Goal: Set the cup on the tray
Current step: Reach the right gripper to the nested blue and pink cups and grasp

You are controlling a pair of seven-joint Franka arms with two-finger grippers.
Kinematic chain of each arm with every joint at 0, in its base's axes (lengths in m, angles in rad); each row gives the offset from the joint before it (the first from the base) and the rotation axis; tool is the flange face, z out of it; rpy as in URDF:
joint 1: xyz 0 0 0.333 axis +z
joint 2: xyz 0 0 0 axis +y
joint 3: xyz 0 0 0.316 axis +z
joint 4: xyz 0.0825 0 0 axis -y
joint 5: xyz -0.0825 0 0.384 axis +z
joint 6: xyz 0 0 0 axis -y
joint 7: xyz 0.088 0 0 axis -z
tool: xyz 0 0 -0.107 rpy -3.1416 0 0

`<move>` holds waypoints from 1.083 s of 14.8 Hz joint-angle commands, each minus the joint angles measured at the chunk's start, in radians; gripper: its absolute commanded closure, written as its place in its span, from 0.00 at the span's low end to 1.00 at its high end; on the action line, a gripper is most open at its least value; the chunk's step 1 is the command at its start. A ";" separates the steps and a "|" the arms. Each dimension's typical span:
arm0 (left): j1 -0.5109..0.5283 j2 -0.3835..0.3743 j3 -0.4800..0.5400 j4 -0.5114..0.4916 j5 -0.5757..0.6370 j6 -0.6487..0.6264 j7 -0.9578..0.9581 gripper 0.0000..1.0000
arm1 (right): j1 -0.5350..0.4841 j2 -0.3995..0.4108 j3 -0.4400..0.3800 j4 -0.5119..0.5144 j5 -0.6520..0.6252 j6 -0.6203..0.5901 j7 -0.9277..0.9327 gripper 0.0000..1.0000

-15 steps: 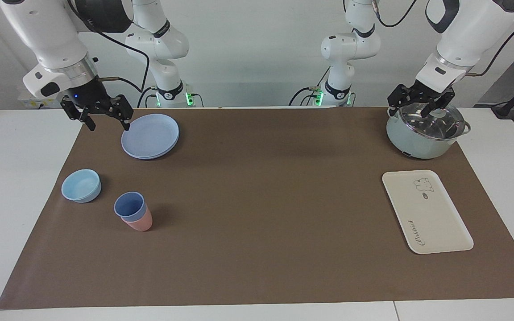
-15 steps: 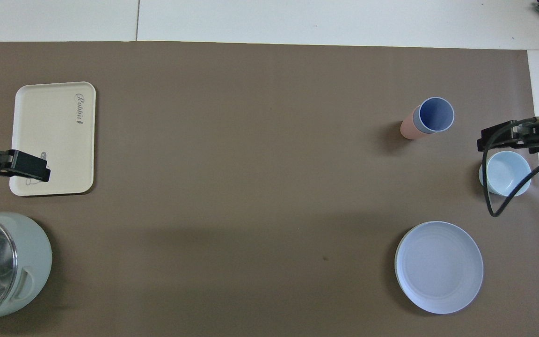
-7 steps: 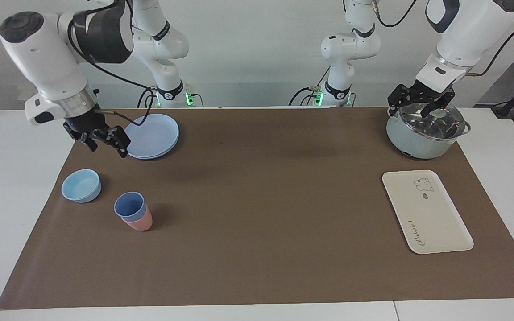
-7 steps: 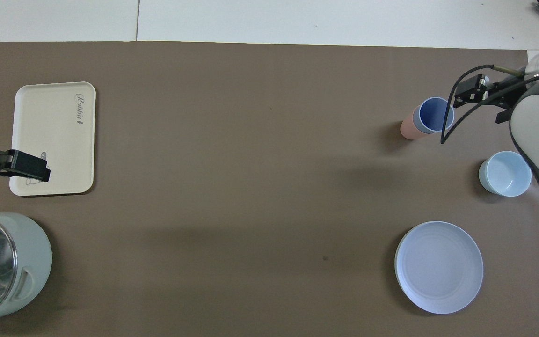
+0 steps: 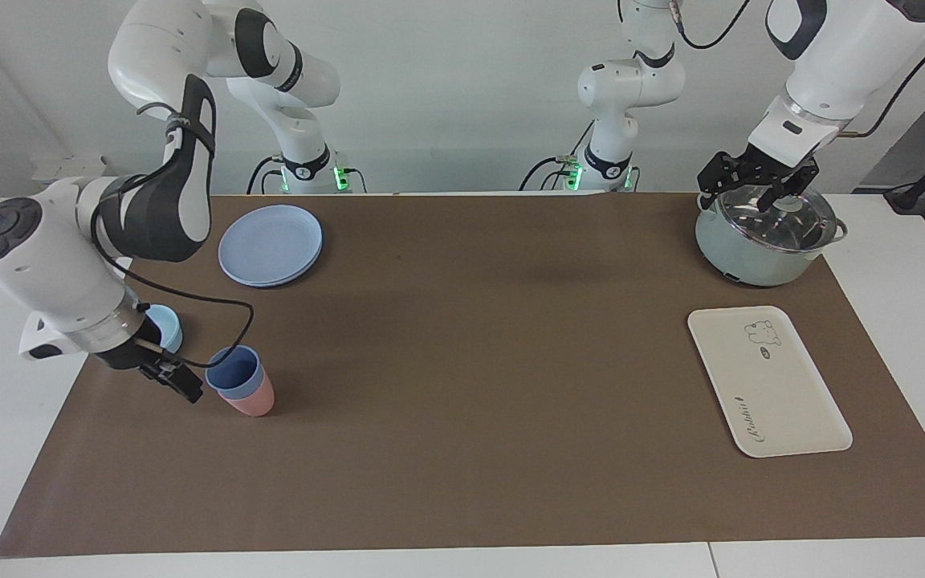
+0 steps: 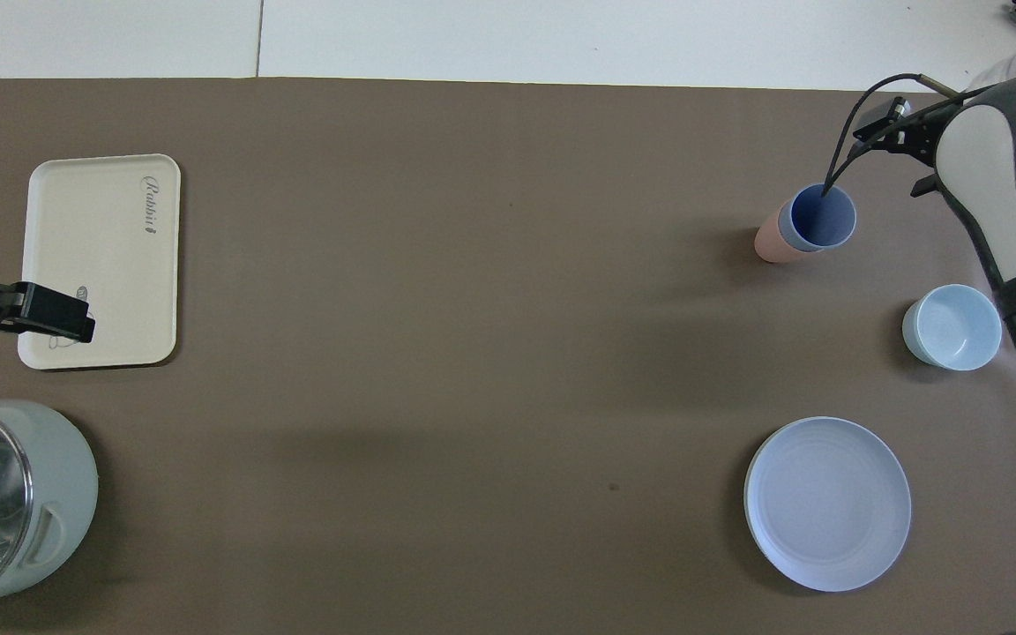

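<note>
I read the right end effector as low over the tabletop, just beside the cup on the side toward the right arm's end; I cannot make out how far its fingers are spread, and nothing appears to be in them. The cup, which I take as my landmark, is periwinkle blue and stands upright, nested inside a salmon-pink tumbler whose base shows below it. From the overhead camera the cup shows its open mouth, with the arm's black cable crossing its rim, and the end effector shows near it. A light-blue bowl sits nearer to the robots than the cup, partly hidden by the right arm's wrist. A round blue plate lies nearer to the robots still. The tray is well apart from the cup, toward the left arm's end of the tabletop, flat and with nothing on it. The left end effector waits high over the end of the tray nearest a glass-lidded pale green pot, which stands well apart from the cup and nearer to the robots than the tray; its fingers look spread and hold nothing.
</note>
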 commanded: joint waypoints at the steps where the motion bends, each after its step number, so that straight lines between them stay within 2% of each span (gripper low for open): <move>1: 0.002 -0.027 0.004 -0.031 -0.004 0.016 0.007 0.00 | -0.039 0.085 0.009 0.063 0.084 -0.002 0.037 0.03; 4: 0.002 -0.027 0.004 -0.031 -0.004 0.017 0.007 0.00 | -0.050 0.159 0.013 0.087 0.101 -0.005 0.066 0.03; 6: 0.002 -0.027 0.004 -0.031 -0.004 0.016 0.007 0.00 | -0.050 0.181 0.012 0.086 0.157 -0.014 0.146 0.03; 9: 0.002 -0.027 0.004 -0.031 -0.004 0.016 0.007 0.00 | -0.046 0.170 0.012 0.064 0.179 -0.044 0.205 0.03; 10: 0.002 -0.027 0.004 -0.031 -0.004 0.017 0.007 0.00 | -0.047 0.161 0.013 0.029 0.181 -0.067 0.206 0.03; 13: 0.002 -0.027 0.004 -0.031 -0.004 0.016 0.007 0.00 | -0.042 0.150 0.013 -0.002 0.187 -0.065 0.241 0.03; 16: 0.002 -0.027 0.002 -0.031 -0.004 0.016 0.007 0.00 | -0.039 0.139 0.013 -0.037 0.248 -0.048 0.306 0.03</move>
